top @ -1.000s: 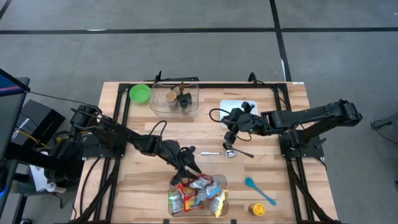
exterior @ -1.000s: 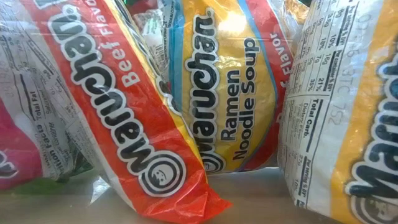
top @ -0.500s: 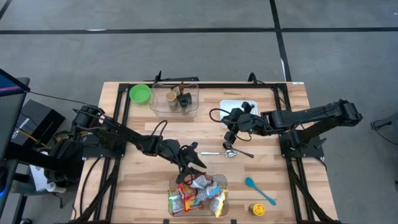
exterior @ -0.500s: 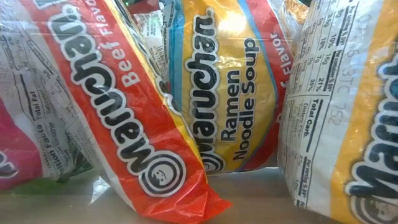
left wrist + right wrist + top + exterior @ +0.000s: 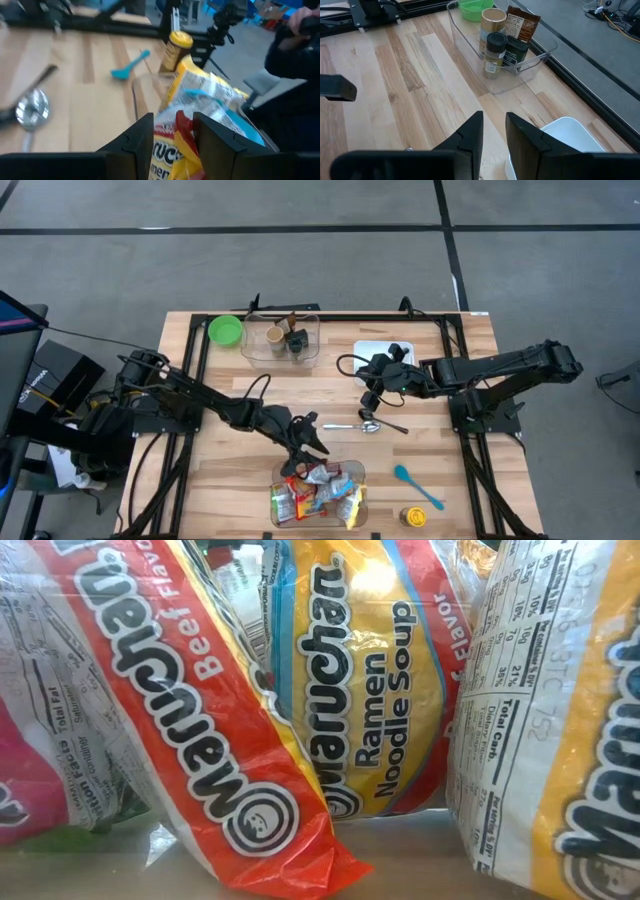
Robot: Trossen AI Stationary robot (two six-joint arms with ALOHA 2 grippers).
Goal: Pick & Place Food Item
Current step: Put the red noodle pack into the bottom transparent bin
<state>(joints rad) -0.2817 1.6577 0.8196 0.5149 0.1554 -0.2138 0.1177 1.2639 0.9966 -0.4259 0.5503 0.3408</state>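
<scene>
The left pincer (image 5: 172,132) is part open around the edge of a noodle packet (image 5: 200,105), not yet holding it, at the clear bin (image 5: 352,472) at the near edge of the desk (image 5: 230,470). The right pincer (image 5: 493,131), its fingers narrowly apart, holds nothing, near the white tray (image 5: 570,137).

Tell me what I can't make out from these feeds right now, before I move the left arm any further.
- Low view: ramen packets fill the frame; table and both arms are hidden behind them.
- High view: left gripper covers its own fingertips, so the ramen packet's edge between them shows only in the left wrist view.
- Right wrist view: the white container is cut off by the frame edge; its contents are unseen.
- Left wrist view: background is blurred.
</scene>
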